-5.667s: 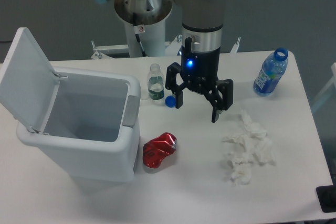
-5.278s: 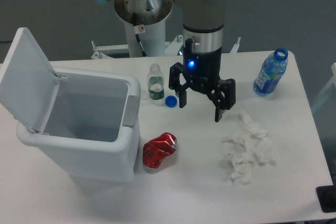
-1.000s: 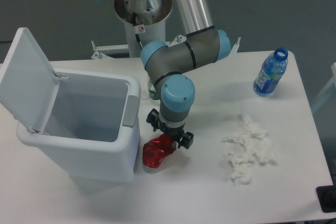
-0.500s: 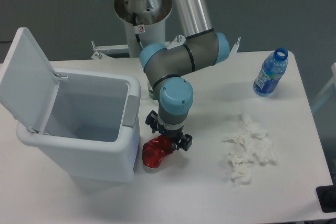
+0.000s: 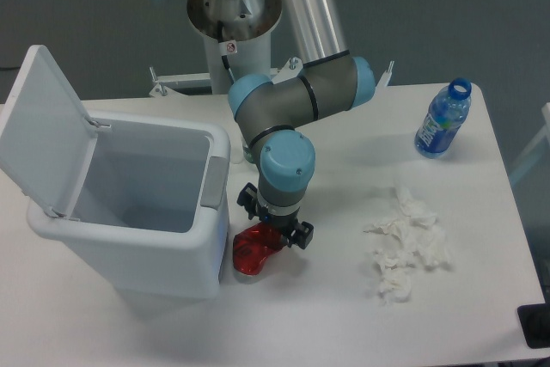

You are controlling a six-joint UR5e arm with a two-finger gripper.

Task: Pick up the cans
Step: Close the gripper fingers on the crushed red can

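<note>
While the arm folds down over the bench, its end effector points straight down onto the upper end of the can. Black finger parts show on either side of the wrist, one toward the bin and one on the far side, and the can's red top sits between them. The fingers are not clenched on the can but open and merely straddle it.

That can is red, shiny and crumpled, and it lies on the bench directly under the end effector, its lower end sticking out toward the front edge. It lies just beside the bin's front corner.

To the bin side of the end effector stands the white bin with its lid tipped up. Well apart on the opposite side lie white tissue wads. Farther off on that side, near the back corner, a blue-labelled bottle stands upright with a blue cap on.
</note>
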